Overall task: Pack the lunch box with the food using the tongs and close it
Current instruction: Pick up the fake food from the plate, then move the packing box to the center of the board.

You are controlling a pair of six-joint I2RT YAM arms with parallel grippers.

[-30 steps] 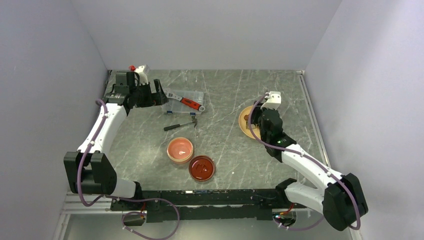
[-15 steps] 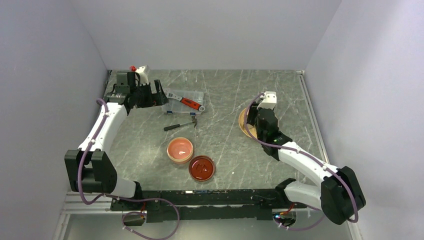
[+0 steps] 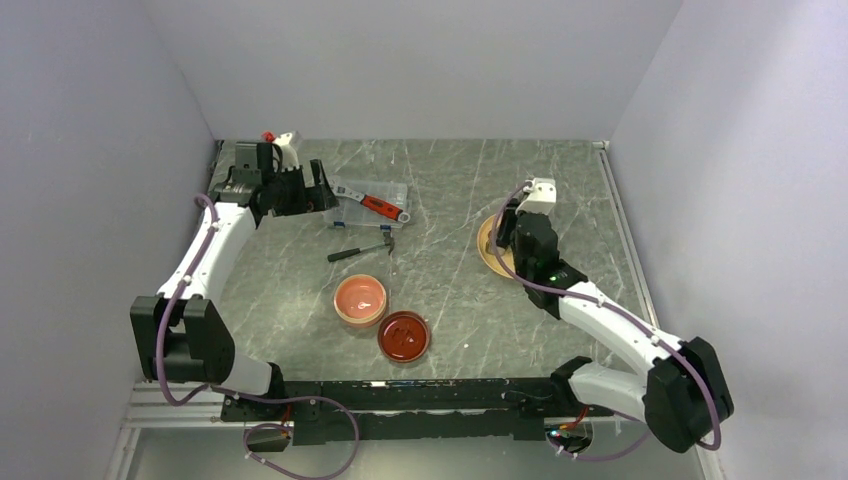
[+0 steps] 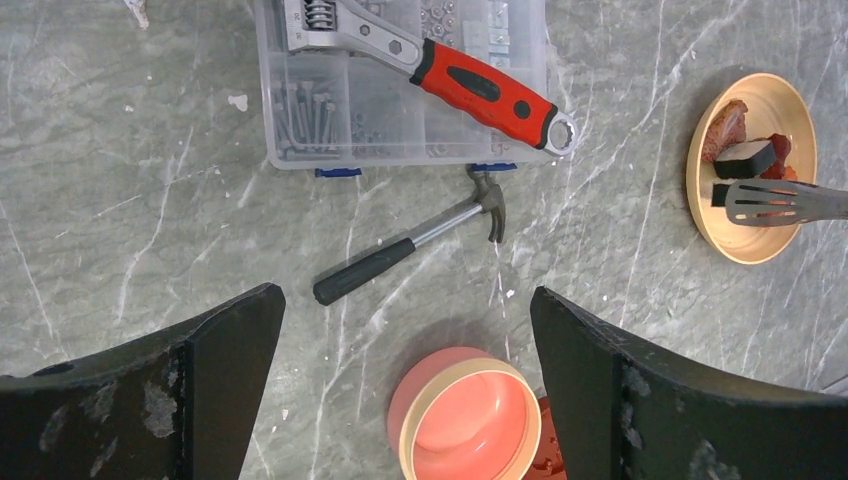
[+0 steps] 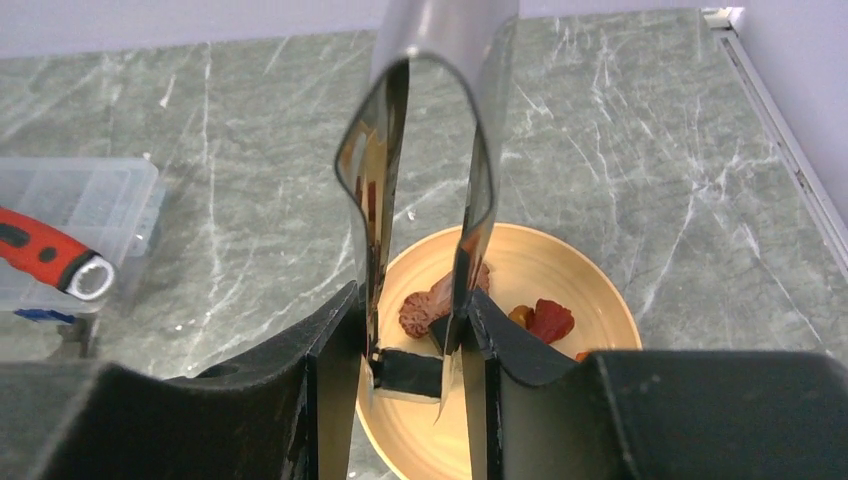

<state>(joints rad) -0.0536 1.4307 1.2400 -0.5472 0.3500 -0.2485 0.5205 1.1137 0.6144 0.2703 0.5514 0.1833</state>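
Note:
The lunch box (image 3: 360, 299) stands open near the table's middle, salmon-pink inside, also in the left wrist view (image 4: 470, 425). Its dark red lid (image 3: 404, 336) lies beside it. My right gripper (image 5: 418, 345) is shut on the tongs (image 5: 372, 200), over the yellow plate (image 5: 590, 290). The tongs' two tips flank a black-and-white roll (image 5: 410, 372) on the plate. More food lies there: a brown piece (image 5: 420, 308) and a red piece (image 5: 550, 320). My left gripper (image 4: 405, 295) hangs open and empty high at the far left (image 3: 322, 185).
A clear case (image 4: 400, 90) with a red-handled wrench (image 4: 480, 88) on it sits at the back left. A small black-handled hammer (image 4: 400, 255) lies between the case and the lunch box. Walls close in the table on three sides.
My right wrist has barely moved over the plate. The left arm, tub and lid have not moved.

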